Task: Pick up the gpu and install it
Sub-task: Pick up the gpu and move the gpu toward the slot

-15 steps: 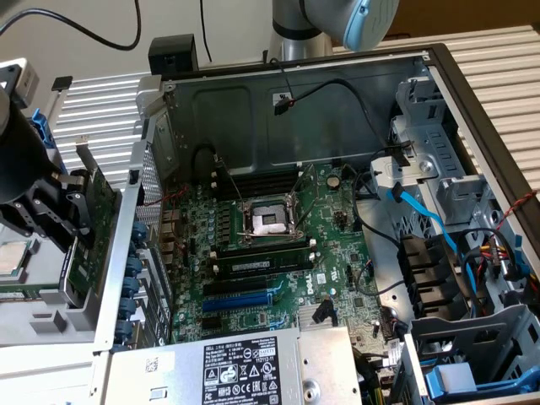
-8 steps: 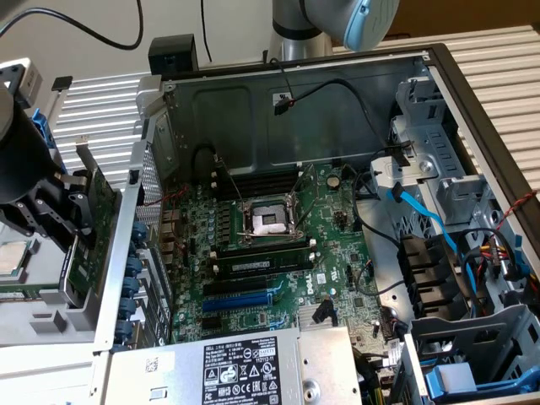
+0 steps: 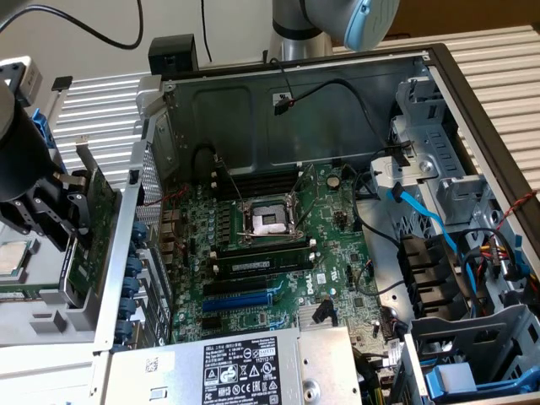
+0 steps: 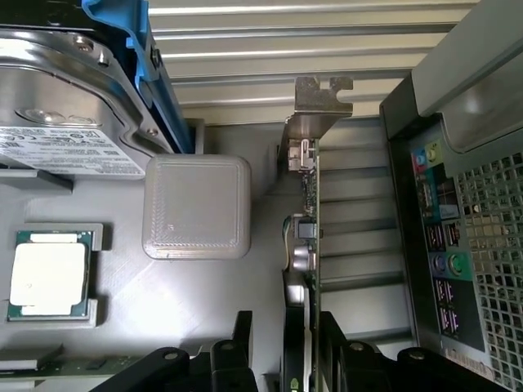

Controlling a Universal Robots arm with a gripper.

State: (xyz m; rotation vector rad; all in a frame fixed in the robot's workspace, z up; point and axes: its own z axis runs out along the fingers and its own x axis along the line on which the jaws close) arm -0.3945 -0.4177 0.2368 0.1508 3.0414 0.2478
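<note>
The gpu [image 3: 93, 215], a green card with a silver end bracket [image 4: 319, 106], stands on edge outside the computer case, at the exterior view's left, beside the case's rear wall [image 3: 126, 278]. My black gripper [image 3: 69, 221] is open around it. In the wrist view the card [image 4: 309, 220] runs edge-on between my two fingers, gripper [image 4: 290, 355], with its black cooler facing the grey tray [image 4: 163, 310]. Inside the case lies the large green motherboard [image 3: 337, 253] with blue expansion slots [image 3: 240, 295] near its front edge.
A loose CPU [image 4: 47, 273], a square grey block [image 4: 196, 208] and a hard drive in a blue carrier [image 4: 57, 98] sit on the tray beside the card. The case's rear port panel [image 4: 441, 245] is close on the card's other side. A power supply [image 3: 245, 367], cables and drive cages [image 3: 472, 278] crowd the case.
</note>
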